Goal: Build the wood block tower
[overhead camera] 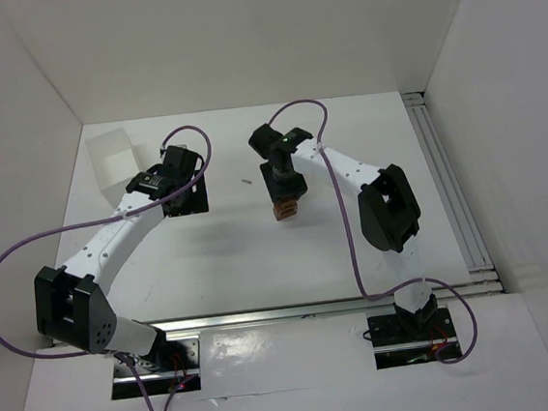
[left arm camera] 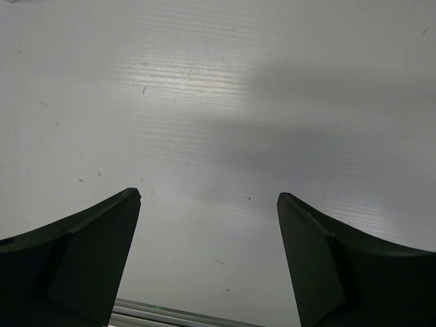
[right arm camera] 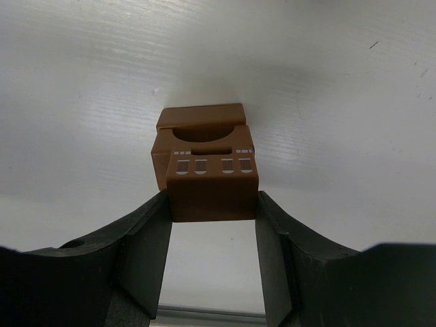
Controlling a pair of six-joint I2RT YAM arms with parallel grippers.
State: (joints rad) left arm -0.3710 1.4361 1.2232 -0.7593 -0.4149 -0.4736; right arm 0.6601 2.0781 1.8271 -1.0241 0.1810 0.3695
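My right gripper (overhead camera: 284, 197) (right arm camera: 212, 204) is shut on a reddish-brown wood block (right arm camera: 212, 191) with small white window marks on its face. That block sits on top of other wood blocks (right arm camera: 200, 120), which together form a short tower (overhead camera: 284, 209) near the middle of the table. I cannot tell from these views whether the held block rests on the stack or hangs just above it. My left gripper (overhead camera: 188, 196) (left arm camera: 208, 201) is open and empty over the bare white table, to the left of the tower. No block shows in the left wrist view.
A white plastic tray (overhead camera: 115, 164) stands at the back left, close to the left gripper. A small dark speck (overhead camera: 246, 181) lies between the grippers. Aluminium rails (overhead camera: 453, 198) run along the right side. White walls enclose the table.
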